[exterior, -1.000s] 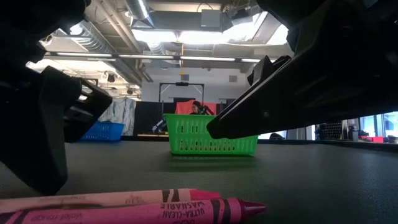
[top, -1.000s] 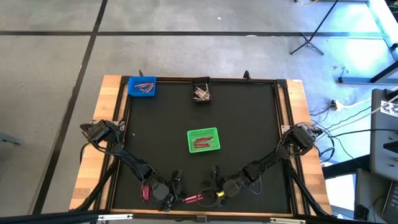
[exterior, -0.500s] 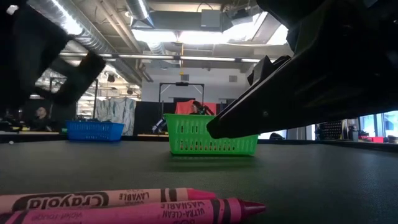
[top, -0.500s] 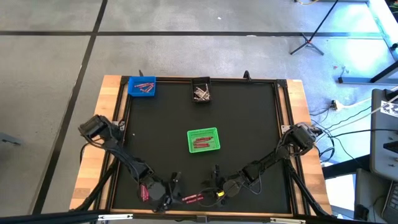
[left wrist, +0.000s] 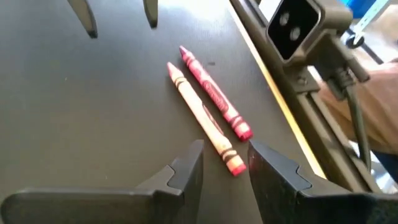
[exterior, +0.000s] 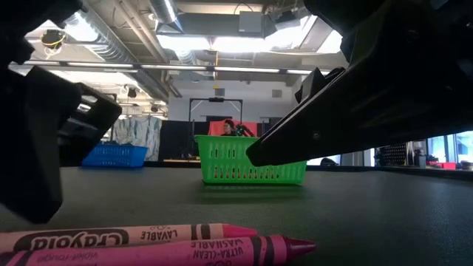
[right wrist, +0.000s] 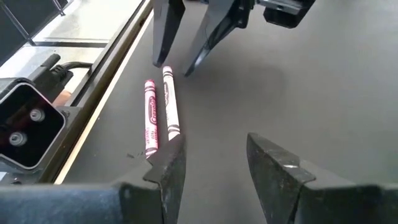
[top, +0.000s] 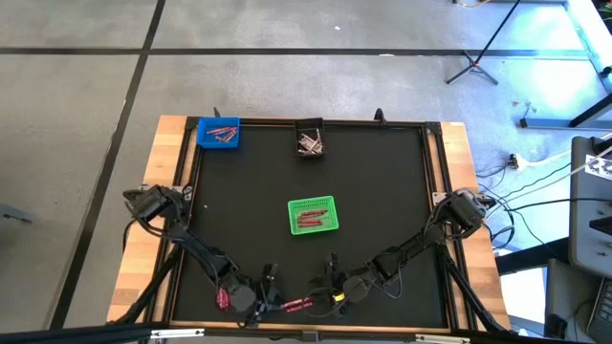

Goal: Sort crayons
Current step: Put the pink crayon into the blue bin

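- We see two loose crayons lying side by side, with a small gap between them, on the matte black counter just inside its near edge, about midway along it.
- Each is a thin paper-wrapped cylinder with a blunt cone tip: one magenta crayon and one paler pink crayon, both printed with dark label lettering.
- Our left gripper hangs low beside the blunt ends of the pair; its dark, wedge-shaped fingers stand apart with a clear gap and hold nothing.
- Our right gripper sits near the crayons from the other side, its broad matte fingers likewise parted and empty.
- A green bin, square with a slotted plastic lattice wall, stands near the middle of the counter and holds reddish crayons.
- A blue bin sits at the far left corner with pink-red crayons in it.
- A black bin stands at the middle of the far edge, holding pale sticks.
- The counter has a pale wooden border around the black mat.
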`<state>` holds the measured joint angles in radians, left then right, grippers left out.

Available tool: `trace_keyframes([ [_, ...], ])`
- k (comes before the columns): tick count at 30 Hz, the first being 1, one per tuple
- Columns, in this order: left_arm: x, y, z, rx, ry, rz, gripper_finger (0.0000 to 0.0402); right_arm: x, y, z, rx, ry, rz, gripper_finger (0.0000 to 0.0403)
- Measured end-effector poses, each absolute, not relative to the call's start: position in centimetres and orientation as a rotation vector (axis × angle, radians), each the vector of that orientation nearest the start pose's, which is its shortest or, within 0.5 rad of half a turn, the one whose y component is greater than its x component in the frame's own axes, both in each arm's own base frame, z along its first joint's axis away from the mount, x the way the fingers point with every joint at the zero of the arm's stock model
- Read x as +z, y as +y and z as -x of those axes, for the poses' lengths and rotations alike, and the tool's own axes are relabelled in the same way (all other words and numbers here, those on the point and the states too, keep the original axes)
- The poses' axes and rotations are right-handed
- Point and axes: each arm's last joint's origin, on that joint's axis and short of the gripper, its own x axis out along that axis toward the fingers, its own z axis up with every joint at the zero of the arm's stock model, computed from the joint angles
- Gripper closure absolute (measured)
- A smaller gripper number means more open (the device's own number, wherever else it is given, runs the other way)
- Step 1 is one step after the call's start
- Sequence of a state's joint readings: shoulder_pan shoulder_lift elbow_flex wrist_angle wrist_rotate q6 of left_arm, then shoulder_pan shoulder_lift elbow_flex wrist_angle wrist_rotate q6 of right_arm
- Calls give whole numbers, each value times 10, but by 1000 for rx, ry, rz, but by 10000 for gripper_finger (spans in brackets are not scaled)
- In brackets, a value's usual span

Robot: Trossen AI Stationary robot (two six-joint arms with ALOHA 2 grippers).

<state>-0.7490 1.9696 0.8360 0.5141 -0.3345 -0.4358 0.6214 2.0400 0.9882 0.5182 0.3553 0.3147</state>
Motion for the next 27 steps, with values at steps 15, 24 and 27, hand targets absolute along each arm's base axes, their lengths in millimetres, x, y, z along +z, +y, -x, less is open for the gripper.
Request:
trace_keyframes([
  [15,81,-236,-270,-213,603,56,293,108,222,-327,182,506,-59,235],
  [24,79,-230,-271,-88,571,1,349,108,222,-327,182,506,-59,235],
  [27,79,-228,-273,-78,571,2,368,108,222,-327,182,506,-59,235],
])
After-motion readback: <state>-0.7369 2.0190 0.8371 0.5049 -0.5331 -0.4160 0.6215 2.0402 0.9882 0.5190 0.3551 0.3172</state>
